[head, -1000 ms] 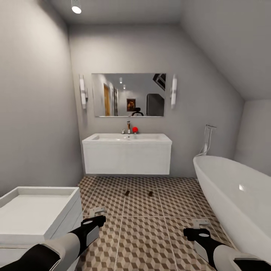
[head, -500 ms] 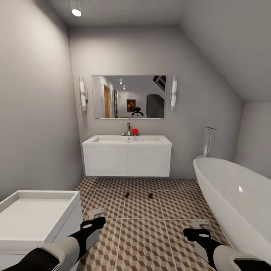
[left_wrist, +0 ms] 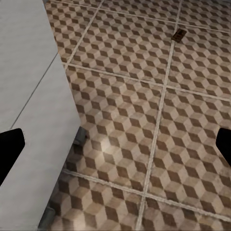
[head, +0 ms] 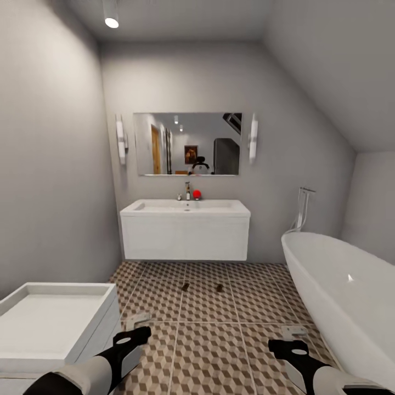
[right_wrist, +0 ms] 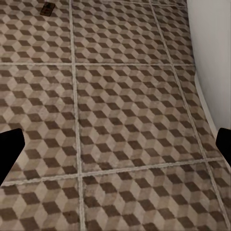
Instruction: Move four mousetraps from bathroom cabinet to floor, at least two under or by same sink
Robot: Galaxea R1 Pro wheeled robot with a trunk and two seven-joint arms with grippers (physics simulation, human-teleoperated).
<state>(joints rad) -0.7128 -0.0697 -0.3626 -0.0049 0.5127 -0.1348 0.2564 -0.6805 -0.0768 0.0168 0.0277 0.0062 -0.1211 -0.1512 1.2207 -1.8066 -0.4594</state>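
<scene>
- A white unit (head: 55, 323) is seen at the near left, beside the left end effector (head: 135, 328).
- The left end effector is held low over the floor (head: 208, 351); its fingers are spread apart and nothing is gripped.
- The sink (head: 185, 207) is mounted on the far wall, under a mirror (head: 186, 144).
- Two mousetraps (head: 185, 287) (head: 219, 287) lie on the floor in front of the sink, near each other but apart.
- The right end effector (head: 292, 336) is released and empty, beside the bathtub (head: 340, 285).
</scene>
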